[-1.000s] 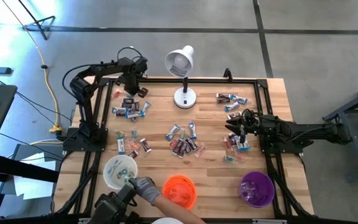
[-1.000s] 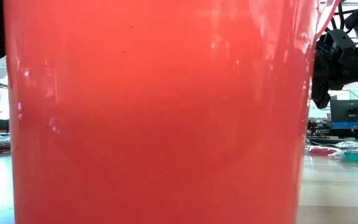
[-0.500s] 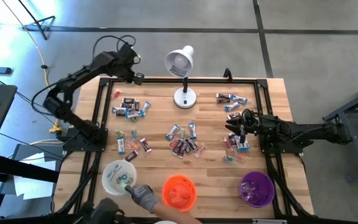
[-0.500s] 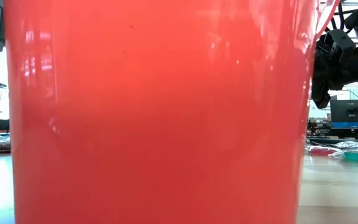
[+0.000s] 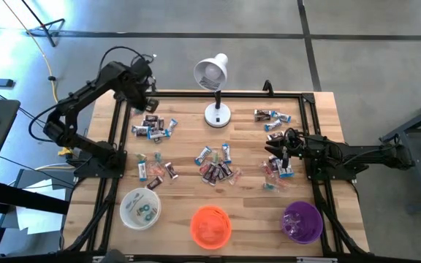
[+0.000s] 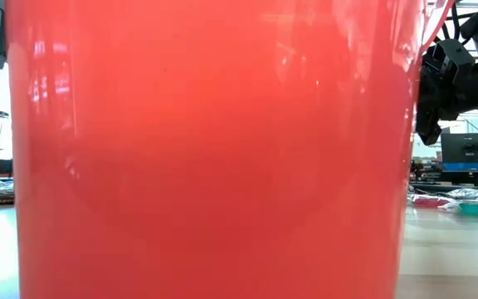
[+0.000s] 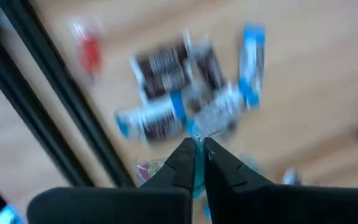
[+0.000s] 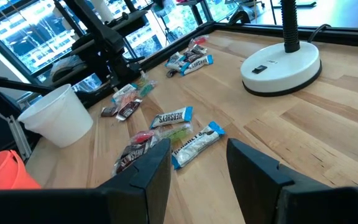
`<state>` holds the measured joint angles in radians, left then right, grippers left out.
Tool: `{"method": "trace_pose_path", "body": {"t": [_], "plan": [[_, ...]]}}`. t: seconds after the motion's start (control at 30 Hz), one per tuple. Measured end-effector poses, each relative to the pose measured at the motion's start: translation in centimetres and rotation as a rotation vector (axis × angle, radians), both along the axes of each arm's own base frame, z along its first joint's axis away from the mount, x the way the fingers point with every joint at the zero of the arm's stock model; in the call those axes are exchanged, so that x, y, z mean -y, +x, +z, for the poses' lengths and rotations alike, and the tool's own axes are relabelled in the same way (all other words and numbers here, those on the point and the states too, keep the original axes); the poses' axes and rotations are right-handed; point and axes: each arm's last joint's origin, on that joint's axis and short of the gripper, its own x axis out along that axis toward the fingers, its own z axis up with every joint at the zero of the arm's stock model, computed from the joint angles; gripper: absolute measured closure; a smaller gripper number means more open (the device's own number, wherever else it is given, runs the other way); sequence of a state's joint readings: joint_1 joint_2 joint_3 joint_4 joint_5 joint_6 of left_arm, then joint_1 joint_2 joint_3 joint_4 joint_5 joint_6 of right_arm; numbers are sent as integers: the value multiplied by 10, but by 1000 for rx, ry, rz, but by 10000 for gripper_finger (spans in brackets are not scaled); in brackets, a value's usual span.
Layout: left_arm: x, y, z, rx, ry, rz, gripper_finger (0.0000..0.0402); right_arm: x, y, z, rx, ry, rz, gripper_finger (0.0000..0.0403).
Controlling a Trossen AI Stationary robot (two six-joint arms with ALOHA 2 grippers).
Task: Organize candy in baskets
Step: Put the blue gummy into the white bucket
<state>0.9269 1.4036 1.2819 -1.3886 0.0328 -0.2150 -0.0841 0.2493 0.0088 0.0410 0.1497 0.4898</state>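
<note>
Candy lies in loose groups on the wooden table: a far-left pile (image 5: 152, 126), a middle group (image 5: 216, 164) and a right-hand group (image 5: 272, 120). My left gripper (image 5: 145, 101) hangs high over the far-left corner, pointing down, shut on a blue-wrapped candy (image 7: 196, 163). My right gripper (image 5: 281, 151) hangs part open above the right-hand candy, with nothing between its fingers (image 8: 197, 149). Along the near edge stand the white basket (image 5: 140, 207) with a few candies in it, the orange basket (image 5: 210, 225) and the purple basket (image 5: 302, 221). My left gripper pinches a thin strip of blue wrapper (image 7: 196, 149) between its two fingertips, coming from above with the fingers pointing down. Only that sliver shows between the fingers; the rest of the candy is hidden by them. It is lifted clear of the table.
A white desk lamp (image 5: 214, 88) stands at the far middle, its round base (image 8: 281, 59) ahead of my right gripper. The orange basket's wall (image 6: 214, 149) fills the low view. A black frame (image 5: 218, 93) rims the table. Bare wood lies between the candy groups.
My left gripper has risen from the far-left candy pile and drawn back toward the table's far-left corner, staying shut. A person's gloved hand that was at the white basket by the near edge has pulled away out of view.
</note>
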Motion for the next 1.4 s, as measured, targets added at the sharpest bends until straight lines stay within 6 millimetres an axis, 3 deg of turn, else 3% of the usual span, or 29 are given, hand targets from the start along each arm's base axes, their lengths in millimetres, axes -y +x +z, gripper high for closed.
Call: {"method": "trace_pose_path", "body": {"t": [0.17,0.33,0.7,1.07,1.23,1.4], "plan": [[26,0,1,-100,-161,-129,395,0,0,0,0,0,0,251],[57,1,1,78,-265,-251,394,0,0,0,0,0,-1,251],[126,-16,-23,18,-313,-187,394,0,0,0,1,-1,-4,251],[208,19,-20,145,-323,-117,394,0,0,0,0,-1,-3,251],[250,23,-22,140,-344,-62,394,0,0,0,0,0,1,251],[280,28,-27,162,-346,-25,394,0,0,0,0,0,1,251]]}}
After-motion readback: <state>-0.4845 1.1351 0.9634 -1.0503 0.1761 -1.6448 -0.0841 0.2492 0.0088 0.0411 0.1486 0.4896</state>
